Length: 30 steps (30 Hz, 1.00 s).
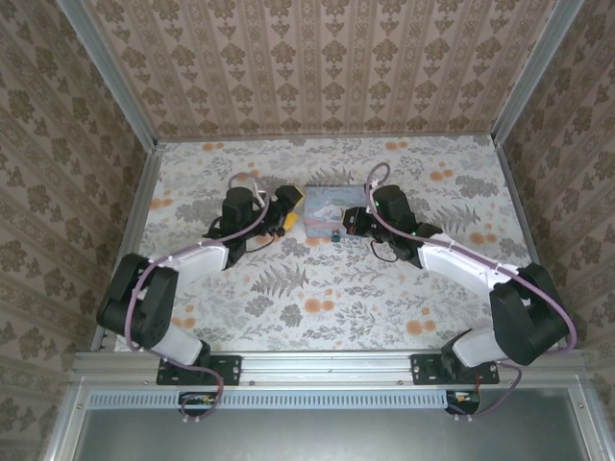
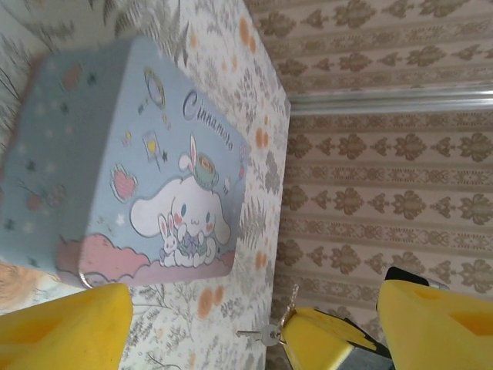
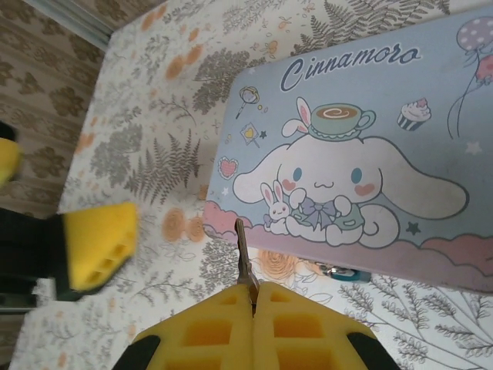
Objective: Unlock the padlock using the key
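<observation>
My right gripper (image 3: 253, 299) is shut on the key (image 3: 242, 250). Its thin brownish blade sticks out past the yellow fingertips toward the near edge of the pale blue cartoon tin (image 3: 347, 154). The small teal padlock (image 3: 343, 271) lies on the mat against that edge, to the right of the key tip. From above, the padlock (image 1: 336, 235) is a dark speck just in front of the tin (image 1: 325, 209), with the right gripper (image 1: 352, 223) beside it. My left gripper (image 1: 284, 215) stands open at the tin's left side, holding nothing. In the left wrist view the key (image 2: 258, 334) pokes from the right gripper's yellow finger (image 2: 316, 343).
The floral mat (image 1: 317, 298) covers the table, with patterned walls on three sides and a metal rail along the left edge (image 1: 125, 240). The left gripper's yellow finger (image 3: 96, 243) hangs left of the key. Open mat lies in front of both grippers.
</observation>
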Tool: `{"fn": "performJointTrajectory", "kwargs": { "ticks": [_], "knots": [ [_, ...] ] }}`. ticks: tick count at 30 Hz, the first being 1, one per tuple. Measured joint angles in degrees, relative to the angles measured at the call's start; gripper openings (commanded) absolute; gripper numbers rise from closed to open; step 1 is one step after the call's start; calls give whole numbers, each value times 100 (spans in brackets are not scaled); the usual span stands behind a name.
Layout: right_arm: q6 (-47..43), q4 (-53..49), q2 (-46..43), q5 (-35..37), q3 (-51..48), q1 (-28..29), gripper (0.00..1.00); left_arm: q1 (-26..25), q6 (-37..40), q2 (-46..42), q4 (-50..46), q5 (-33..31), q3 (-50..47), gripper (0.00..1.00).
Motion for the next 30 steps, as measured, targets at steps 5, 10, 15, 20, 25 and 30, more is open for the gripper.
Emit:
{"fn": "performJointTrajectory", "kwargs": {
  "ticks": [5, 10, 15, 20, 25, 30],
  "knots": [
    [678, 684, -179, -109, -326, 0, 0, -435, -1071, 905, 1191, -11, 66, 75],
    [1143, 1145, -192, -109, -402, 0, 0, -841, -2035, 1670, 2328, -155, 358, 74],
    [1401, 1386, -203, -96, -444, 0, 0, -1126, -2673, 1976, 3067, -437, 483, 72],
    [1484, 1510, -216, -37, -507, 0, 0, -1196, -2966, 2028, 3425, -610, 487, 71],
    [1541, 1663, -216, 17, -540, 0, 0, -1266, -3104, 2028, 3587, -697, 494, 70],
    [1543, 1792, -216, 68, -608, 0, 0, -1287, -3150, 2028, 3646, -756, 494, 69]
  ]
}}
